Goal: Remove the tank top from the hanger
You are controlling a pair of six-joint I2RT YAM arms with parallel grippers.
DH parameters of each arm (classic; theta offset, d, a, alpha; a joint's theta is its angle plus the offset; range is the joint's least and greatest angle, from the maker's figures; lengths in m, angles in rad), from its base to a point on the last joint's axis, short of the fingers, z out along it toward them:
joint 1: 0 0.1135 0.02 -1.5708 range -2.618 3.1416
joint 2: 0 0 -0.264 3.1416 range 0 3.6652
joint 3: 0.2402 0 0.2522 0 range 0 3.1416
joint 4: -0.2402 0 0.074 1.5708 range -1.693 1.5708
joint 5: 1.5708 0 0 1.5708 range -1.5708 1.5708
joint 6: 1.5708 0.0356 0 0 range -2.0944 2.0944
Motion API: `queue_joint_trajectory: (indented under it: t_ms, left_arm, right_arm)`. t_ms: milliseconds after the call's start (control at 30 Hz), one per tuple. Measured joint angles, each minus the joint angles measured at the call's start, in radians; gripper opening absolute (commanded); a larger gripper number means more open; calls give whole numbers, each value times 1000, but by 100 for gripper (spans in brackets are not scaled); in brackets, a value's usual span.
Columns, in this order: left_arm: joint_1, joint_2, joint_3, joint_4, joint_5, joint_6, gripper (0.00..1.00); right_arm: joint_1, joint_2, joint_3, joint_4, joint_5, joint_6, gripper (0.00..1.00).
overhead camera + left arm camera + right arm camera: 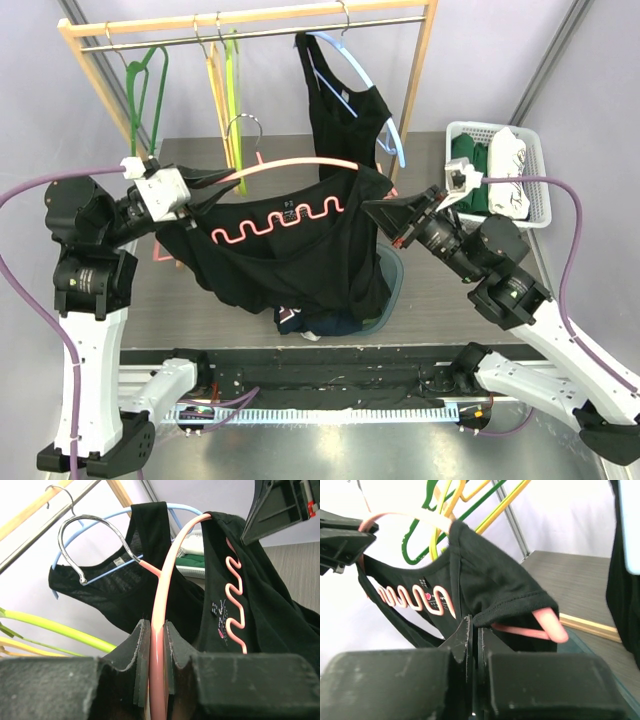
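Pink plastic hanger (300,163), clamped in our left end effector (215,180) in front of the wooden clothes rack (250,18), carries the black tank top (290,250), whose strap our right end effector (474,622) pinches shut; next, we judge, that strap must slide off the hanger tip.

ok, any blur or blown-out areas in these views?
Top external: sharp throughout, even light. Left wrist: near foreground soft, pink hanger crisp, wall washed out. Right wrist: same soft foreground, tank top in focus, wall overexposed.
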Motion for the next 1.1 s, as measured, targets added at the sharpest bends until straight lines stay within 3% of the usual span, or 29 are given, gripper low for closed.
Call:
queue_joint_trajectory:
  t_ms: [200,400,567,867,900,967,1000,1033,1100]
  left_arm:
    - [0,-11,-38,-3,0,0,0]
    - [-1,-25,-57,-6,3,0,0]
    - [-2,-34,-57,-8,9,0,0]
    - [-2,-23,-48,-18,9,5,0]
    - [-2,-14,-38,-22,10,7,0]
    - [-2,5,-17,-24,12,9,0]
    - [-2,17,-3,-24,16,11,0]
    - [-2,32,15,-23,19,12,0]
    - [-7,56,36,-20,23,17,0]
  right_arm:
    - [0,-75,42,-35,104,-58,1]
    - [2,-186,83,-89,364,-138,1]
    - [3,-178,84,-165,531,-161,1]
    - [3,-158,-6,-330,566,-159,1]
    - [4,-159,-11,-345,555,-159,4]
    - [3,-166,-16,-377,514,-166,21]
    - [3,-167,-15,-387,484,-173,31]
    - [3,-167,-13,-401,457,-182,52]
    - [3,-164,5,-443,407,-205,67]
